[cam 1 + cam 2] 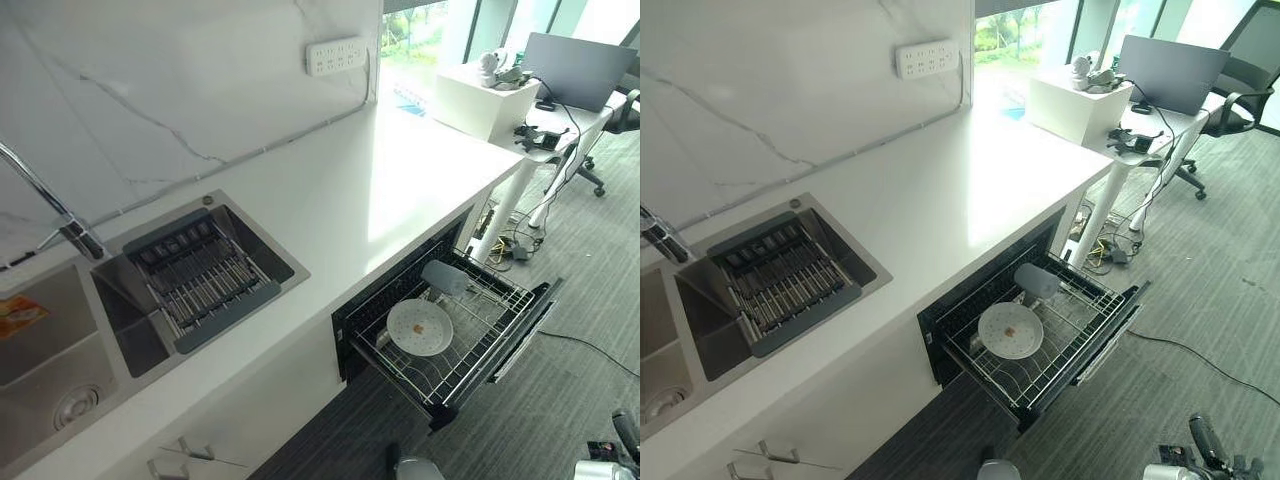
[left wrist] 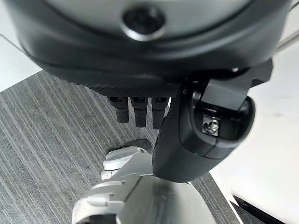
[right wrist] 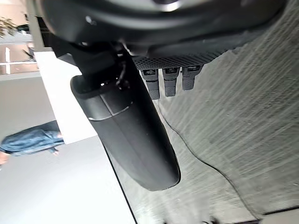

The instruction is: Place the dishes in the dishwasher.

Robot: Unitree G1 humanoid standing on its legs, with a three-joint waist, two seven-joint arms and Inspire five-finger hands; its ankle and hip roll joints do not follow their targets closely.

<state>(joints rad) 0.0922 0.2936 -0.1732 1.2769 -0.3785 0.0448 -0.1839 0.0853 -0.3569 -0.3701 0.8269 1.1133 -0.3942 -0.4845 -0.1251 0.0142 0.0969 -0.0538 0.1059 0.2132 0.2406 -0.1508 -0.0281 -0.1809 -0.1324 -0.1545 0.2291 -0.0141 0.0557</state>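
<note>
One white plate (image 1: 420,327) lay flat in the wire rack (image 1: 487,345) of the pulled-out dishwasher drawer (image 1: 1095,335), and one grey cup (image 1: 444,277) lay on its side in the same rack, just behind the plate toward the cabinet. Those two dishes were the only ones to be seen.

The left hand (image 2: 140,109) hung over the striped grey floor, its fingers straight and relaxed, its thumb beside them, holding nothing. The right hand (image 3: 170,81) likewise hung over the floor with fingers straight and empty, the thumb standing out from them.

The drawer opened from under a long white countertop (image 1: 330,190). Set into that counter was a steel sink (image 1: 70,340) with two basins; one grey draining basket (image 1: 200,275) sat across the nearer basin, and one chrome tap (image 1: 45,205) rose behind. A white power strip (image 1: 336,55) was fixed to the marbled wall.

Beyond the counter's end stood a white desk (image 1: 1175,125) carrying one laptop (image 1: 1170,72), with one office chair (image 1: 1230,100) beside it and windows behind. The floor was grey carpet (image 1: 1210,280).
</note>
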